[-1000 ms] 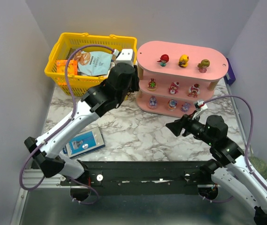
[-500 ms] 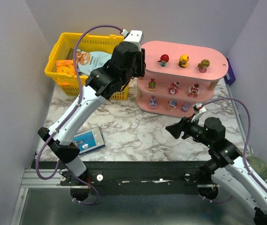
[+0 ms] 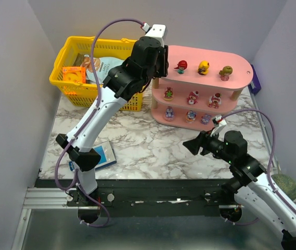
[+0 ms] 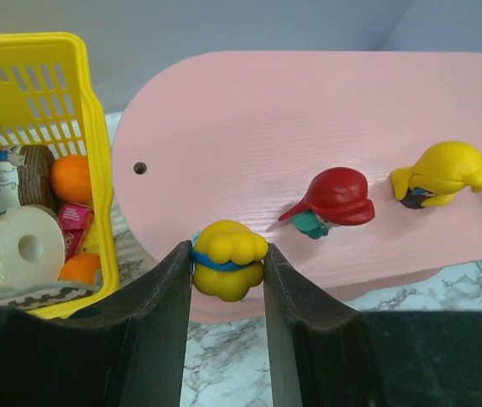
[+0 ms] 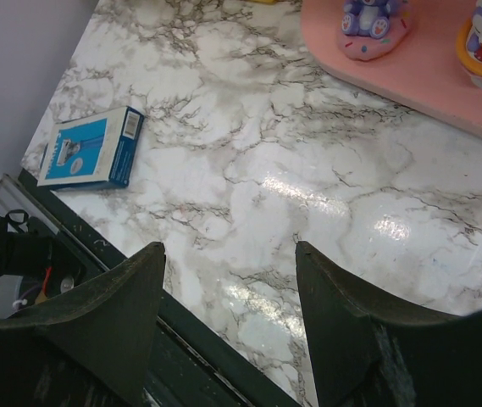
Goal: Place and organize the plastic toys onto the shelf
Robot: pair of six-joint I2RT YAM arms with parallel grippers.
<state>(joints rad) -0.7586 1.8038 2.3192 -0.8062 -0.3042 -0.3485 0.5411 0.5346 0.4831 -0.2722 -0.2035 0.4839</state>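
Bright, even light falls from overhead. In the right wrist view, white glare patches lie on the glossy marble table near the pink shelf. In the top view, only soft, faint shadow sits under the shelf's tiers, and the picture is crisp. The left claw and right claw appear as dark, soft-edged shapes close to the lens. The yellow toy and the shelf top behind it are sharp.

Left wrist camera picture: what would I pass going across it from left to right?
Yellow basket → yellow toy with a blue band, pinched in the left end effector → red-capped toy → second yellow toy, both on the pink shelf.
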